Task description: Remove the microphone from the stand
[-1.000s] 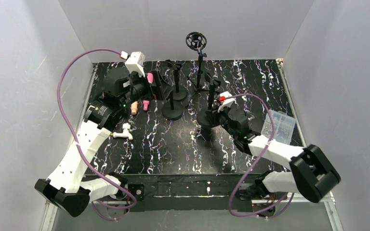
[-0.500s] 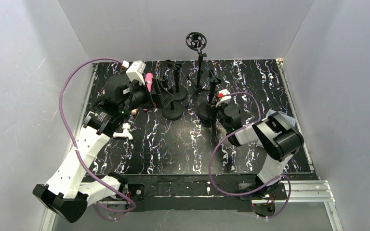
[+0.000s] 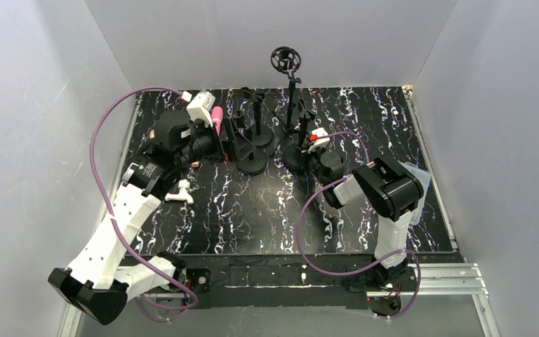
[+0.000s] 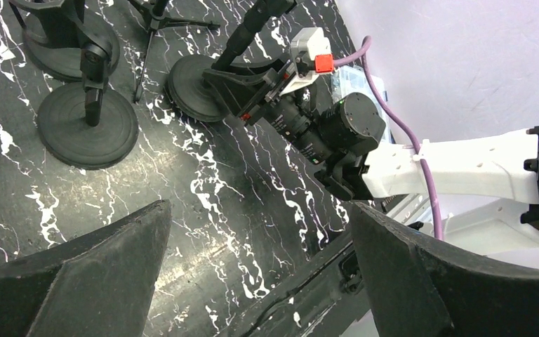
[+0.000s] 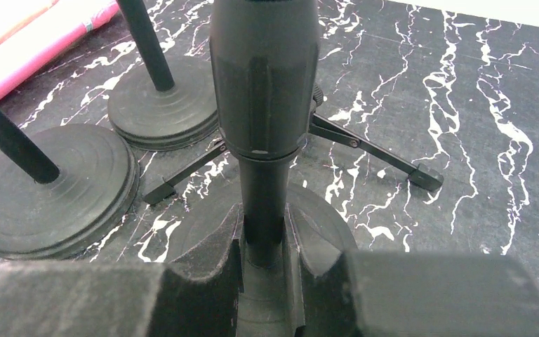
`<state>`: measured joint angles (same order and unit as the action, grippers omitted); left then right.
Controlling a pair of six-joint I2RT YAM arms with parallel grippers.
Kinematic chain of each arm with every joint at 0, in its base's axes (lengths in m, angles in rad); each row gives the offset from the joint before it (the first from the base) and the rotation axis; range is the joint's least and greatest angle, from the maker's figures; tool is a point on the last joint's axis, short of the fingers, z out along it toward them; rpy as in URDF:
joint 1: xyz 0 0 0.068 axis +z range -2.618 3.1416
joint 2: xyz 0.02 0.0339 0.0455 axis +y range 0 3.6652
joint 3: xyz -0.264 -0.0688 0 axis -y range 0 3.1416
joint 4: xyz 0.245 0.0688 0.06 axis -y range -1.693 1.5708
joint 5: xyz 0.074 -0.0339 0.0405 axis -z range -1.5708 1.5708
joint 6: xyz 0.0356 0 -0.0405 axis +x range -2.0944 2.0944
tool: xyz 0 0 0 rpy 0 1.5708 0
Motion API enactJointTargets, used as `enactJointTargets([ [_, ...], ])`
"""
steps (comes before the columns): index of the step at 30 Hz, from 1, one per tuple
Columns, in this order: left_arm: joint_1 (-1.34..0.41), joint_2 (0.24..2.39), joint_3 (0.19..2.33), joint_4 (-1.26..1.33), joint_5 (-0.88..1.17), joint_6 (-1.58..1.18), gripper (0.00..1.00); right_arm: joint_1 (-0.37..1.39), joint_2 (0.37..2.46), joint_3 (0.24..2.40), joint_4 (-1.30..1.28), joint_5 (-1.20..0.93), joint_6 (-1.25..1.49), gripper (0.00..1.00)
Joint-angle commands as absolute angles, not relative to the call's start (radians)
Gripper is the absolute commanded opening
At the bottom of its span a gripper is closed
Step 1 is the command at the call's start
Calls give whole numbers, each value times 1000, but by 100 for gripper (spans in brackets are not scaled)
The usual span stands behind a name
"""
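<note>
Clenching a stand pole (image 5: pixel 262 196), right jaws hover over white-walled marbled table (image 3: pixel 253 210); left jaws gape.

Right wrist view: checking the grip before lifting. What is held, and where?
The right gripper is shut on the stand's thin pole, just above its round base.

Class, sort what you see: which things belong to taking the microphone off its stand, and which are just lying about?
Job in hand: right pincer, shut on the stand pole; that stand's round base; open left pincer.

Lying about: two other round-base stands; tripod stand; pink tubes; clear box; small white piece.
</note>
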<state>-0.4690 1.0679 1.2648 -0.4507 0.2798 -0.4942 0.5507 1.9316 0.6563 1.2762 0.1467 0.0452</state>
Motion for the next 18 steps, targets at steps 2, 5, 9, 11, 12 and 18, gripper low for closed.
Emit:
enactJointTargets([
  [2, -472, 1066, 1258, -462, 316, -488, 98, 548, 1934, 662, 1447, 159, 33, 14],
  [5, -472, 1061, 1255, -462, 318, -487, 98, 548, 1933, 651, 1440, 158, 44, 24],
  [9, -472, 1045, 1242, -453, 310, -485, 98, 548, 1924, 641, 1421, 151, 51, 44],
  [11, -472, 1039, 1237, -451, 309, -486, 98, 548, 1916, 632, 1410, 153, 52, 53],
  [12, -472, 1039, 1236, -451, 308, -486, 98, 548, 1913, 627, 1405, 155, 53, 59],
  [18, -473, 1038, 1235, -453, 310, -485, 98, 548, 1823, 592, 1315, 183, 76, 78],
])
